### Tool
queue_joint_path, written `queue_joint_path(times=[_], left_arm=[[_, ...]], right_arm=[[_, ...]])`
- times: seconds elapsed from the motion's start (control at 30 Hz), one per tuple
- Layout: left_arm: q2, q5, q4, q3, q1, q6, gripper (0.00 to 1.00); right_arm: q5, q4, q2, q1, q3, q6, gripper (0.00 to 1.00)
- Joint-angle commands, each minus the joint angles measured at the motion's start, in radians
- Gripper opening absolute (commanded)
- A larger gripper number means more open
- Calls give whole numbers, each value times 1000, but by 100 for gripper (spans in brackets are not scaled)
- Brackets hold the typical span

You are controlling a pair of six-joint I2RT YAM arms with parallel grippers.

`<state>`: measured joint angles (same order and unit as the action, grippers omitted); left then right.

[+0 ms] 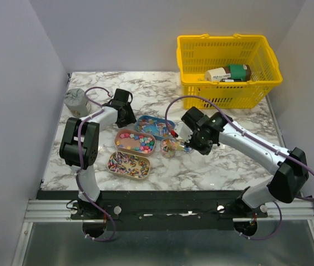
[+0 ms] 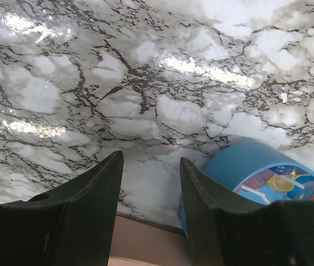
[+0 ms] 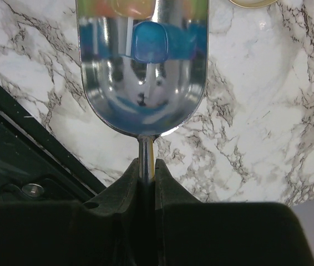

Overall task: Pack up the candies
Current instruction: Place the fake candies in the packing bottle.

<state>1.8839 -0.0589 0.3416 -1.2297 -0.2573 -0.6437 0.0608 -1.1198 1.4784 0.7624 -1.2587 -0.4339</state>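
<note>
Marble tabletop (image 1: pixel 218 166) | left gripper (image 2: pixel 151 160) half-open, empty, just beside blue tray (image 2: pixel 240 163) | right gripper (image 3: pixel 147 166) clamped on metal scoop (image 3: pixel 143 94) handle (one of the candies (image 3: pixel 150 41), blue, lies in its bowl)

The marble table (image 1: pixel 218 166) was viewed whole from above and behind the arm bases, facing the far wall. Its surface was seen close past the left gripper (image 2: pixel 148 166), the blue tray (image 2: pixel 240 163) being shared with the overhead view. The scoop (image 3: pixel 143 83) was framed even nearer, beyond the right gripper (image 3: pixel 147 166).
</note>
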Motion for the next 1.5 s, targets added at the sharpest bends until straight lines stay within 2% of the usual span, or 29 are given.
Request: queue_joint_path(times=[0.0,0.37,0.5,0.73,1.0,1.37,1.47], left_arm=[[-17,-5,16,4,-7,-7,57],[-26,-18,17,6,-7,-11,58],[-40,-28,16,12,-7,-13,59],[-91,-68,14,25,-7,-11,61],[-106,-91,20,32,-7,-13,62],[-147,-194,73,33,-10,-28,70],[-160,-190,83,30,-14,-28,72]], right_arm=[[36,-54,11,18,-36,14,1],[97,-95,17,32,-45,27,1],[155,-98,-15,31,-62,55,1],[137,-61,-98,32,-80,67,1],[200,-6,-162,26,-21,118,1],[445,253,-225,-178,122,328,1],[413,287,-190,-228,137,434,1]])
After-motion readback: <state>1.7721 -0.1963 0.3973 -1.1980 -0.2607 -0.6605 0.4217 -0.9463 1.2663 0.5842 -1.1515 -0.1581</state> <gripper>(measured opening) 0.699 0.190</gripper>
